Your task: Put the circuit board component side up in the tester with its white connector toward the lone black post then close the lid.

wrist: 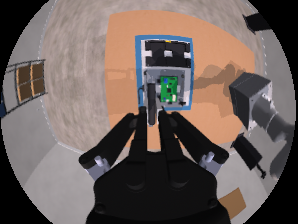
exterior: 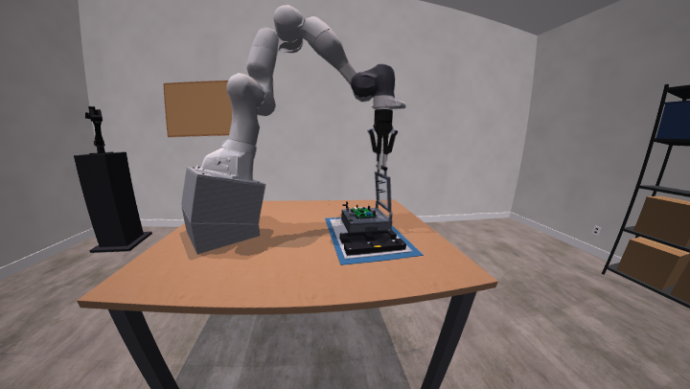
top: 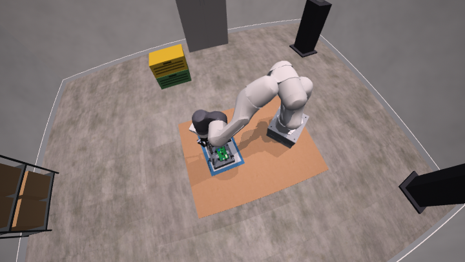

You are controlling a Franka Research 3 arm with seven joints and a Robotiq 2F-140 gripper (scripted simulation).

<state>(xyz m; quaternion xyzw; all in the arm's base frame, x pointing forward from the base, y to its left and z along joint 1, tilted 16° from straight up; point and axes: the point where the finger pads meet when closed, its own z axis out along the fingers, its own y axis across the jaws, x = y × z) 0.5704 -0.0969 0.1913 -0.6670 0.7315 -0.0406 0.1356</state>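
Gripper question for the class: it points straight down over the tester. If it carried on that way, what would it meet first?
The gripper is already shut on the upright lid's top edge, so the lid is first. Below that probably lies the tester's rear edge, though depth is unclear.

arm [exterior: 309, 34] arched high, pincer [exterior: 382, 161] pointing straight down, clamped on the lid [exterior: 381, 189].

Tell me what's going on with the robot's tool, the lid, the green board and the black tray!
Tool: shut on the lid's top edge.
Tester lid: open, standing nearly upright, not latched.
Circuit board: lying in the tester, component side up.
Black tray: no board in it.
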